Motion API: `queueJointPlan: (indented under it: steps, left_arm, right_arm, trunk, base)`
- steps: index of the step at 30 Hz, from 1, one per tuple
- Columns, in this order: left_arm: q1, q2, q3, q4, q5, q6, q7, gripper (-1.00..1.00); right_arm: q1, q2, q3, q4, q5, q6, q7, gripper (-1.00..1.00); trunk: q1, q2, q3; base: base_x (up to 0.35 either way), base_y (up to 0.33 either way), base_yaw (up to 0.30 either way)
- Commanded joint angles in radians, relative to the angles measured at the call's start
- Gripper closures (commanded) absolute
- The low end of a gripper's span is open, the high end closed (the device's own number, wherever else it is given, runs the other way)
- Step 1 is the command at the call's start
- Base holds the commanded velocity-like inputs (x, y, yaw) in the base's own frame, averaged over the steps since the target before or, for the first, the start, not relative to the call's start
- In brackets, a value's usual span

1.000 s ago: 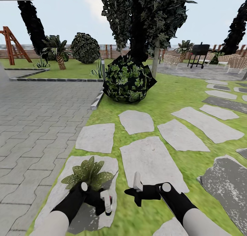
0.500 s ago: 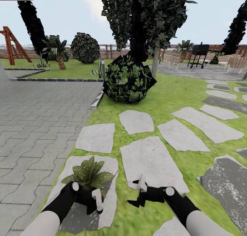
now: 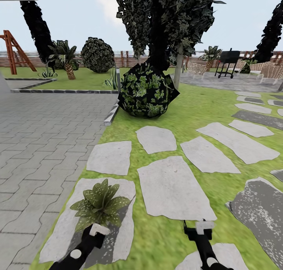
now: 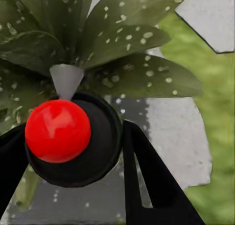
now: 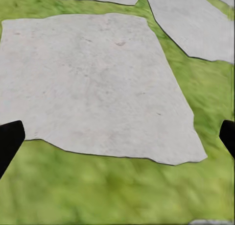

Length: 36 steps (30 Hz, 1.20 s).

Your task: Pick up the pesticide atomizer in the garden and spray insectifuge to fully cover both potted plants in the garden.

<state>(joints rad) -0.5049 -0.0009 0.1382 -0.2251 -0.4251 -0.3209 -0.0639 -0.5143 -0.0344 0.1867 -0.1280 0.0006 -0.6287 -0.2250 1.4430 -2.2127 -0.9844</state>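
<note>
One potted plant [image 3: 100, 204], a low rosette of pointed green leaves, stands on a stepping stone [image 3: 122, 227] at the lower left of the garden lawn [image 3: 196, 109]. White insectifuge specks [image 4: 129, 37] dot its leaves [image 4: 142, 73]. My left gripper [image 3: 95, 234] sits just in front of the plant, shut on the pesticide atomizer [image 4: 73, 141]. The atomizer is a dark round body with a red knob and a grey nozzle cone aimed at the leaves. My right gripper [image 3: 198, 227] is open over grass beside a large stone [image 5: 98, 83]. The second potted plant is out of view.
A round dark bush [image 3: 146, 90] and a tree trunk [image 3: 179, 68] stand ahead. Grey paving [image 3: 43, 136] lies to the left behind a kerb. More stepping stones [image 3: 236, 142] run to the right. A grill [image 3: 228, 62], chairs and the slat fence [image 3: 129, 59] are far off.
Both arms have dropped toward the bottom edge of the head view. The left gripper has turned to point at the plant, and the right gripper has turned to point forward.
</note>
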Motion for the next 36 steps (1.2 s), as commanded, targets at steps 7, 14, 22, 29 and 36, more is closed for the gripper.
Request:
queueJointPlan:
  steps: [7, 14, 22, 29, 36]
  left_arm:
    - [0.067, 0.007, 0.008, 0.023, 0.082, -0.066, 0.106, 1.00]
    - [0.069, 0.019, 0.008, 0.075, 0.193, -0.067, 0.112, 1.00]
    - [0.069, 0.019, 0.008, 0.075, 0.200, -0.067, 0.111, 1.00]
    - [0.078, 0.019, 0.007, 0.075, 0.199, -0.068, 0.111, 1.00]
    - [0.081, 0.017, 0.004, 0.074, 0.194, -0.069, 0.110, 1.00]
  right_arm:
    - [0.092, 0.004, 0.010, 0.002, -0.012, -0.124, -0.102, -1.00]
    - [0.103, 0.007, 0.011, 0.094, -0.013, -0.130, -0.099, -1.00]
    - [0.112, 0.010, 0.011, 0.102, -0.013, -0.128, -0.098, -1.00]
    - [0.157, 0.010, 0.011, 0.102, -0.012, -0.128, -0.098, -1.00]
    - [0.162, 0.010, 0.011, 0.102, -0.013, -0.128, -0.098, -1.00]
  trunk:
    - [0.000, 0.000, -0.001]
    - [0.000, 0.000, -0.001]
    - [0.000, 0.000, -0.001]
    - [0.000, 0.000, -0.001]
    - [0.000, 0.000, -0.001]
  base:
    - [0.000, 0.000, 0.000]
    - [0.000, 0.000, 0.000]
    - [0.000, 0.000, 0.000]
    - [0.000, 0.000, 0.000]
    - [0.000, 0.000, 0.000]
